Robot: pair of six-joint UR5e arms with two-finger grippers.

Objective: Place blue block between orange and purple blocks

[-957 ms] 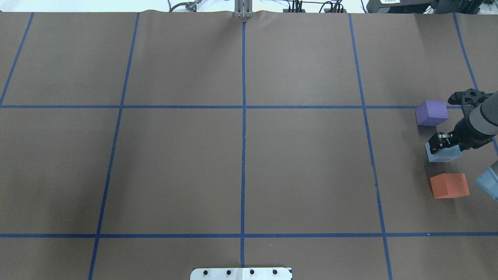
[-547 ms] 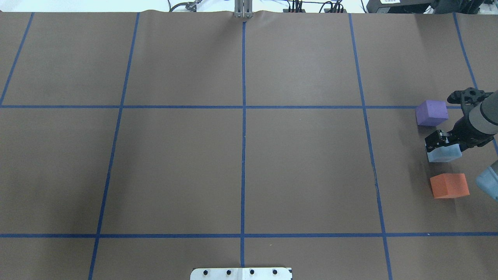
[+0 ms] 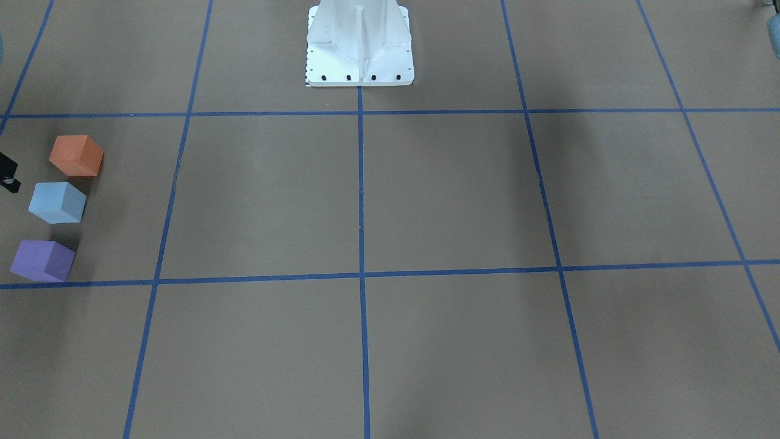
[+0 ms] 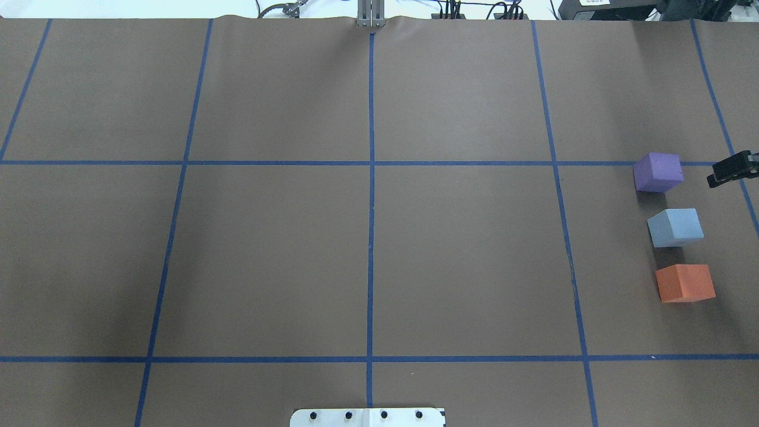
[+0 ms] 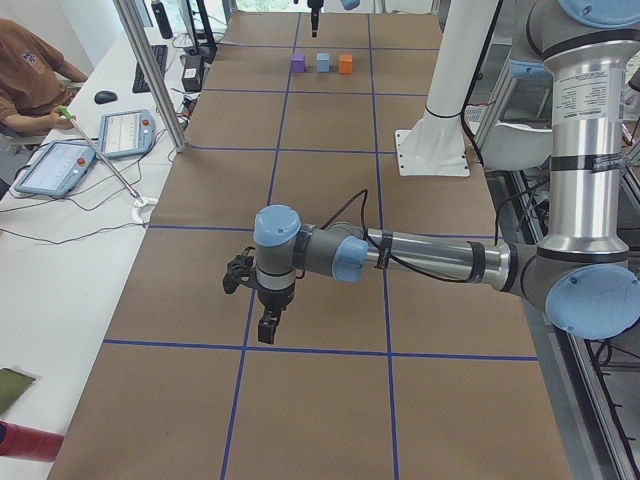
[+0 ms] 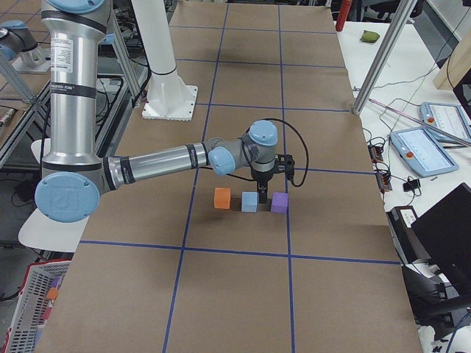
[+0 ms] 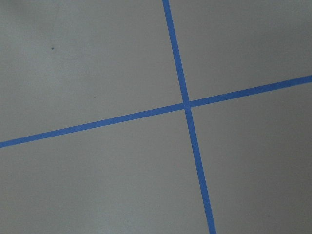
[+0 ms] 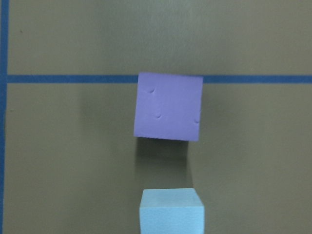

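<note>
Placement looks done: the blue block (image 4: 675, 228) rests free at the frame's right, between the purple block (image 4: 657, 172) above and orange block (image 4: 685, 283) below; whether right gripper (image 4: 730, 169) or left gripper (image 5: 266, 325) jaws stand apart cannot be told.

Far off, the blue block (image 5: 323, 62) sits between purple block (image 5: 298, 63) and orange block (image 5: 346, 64).
</note>
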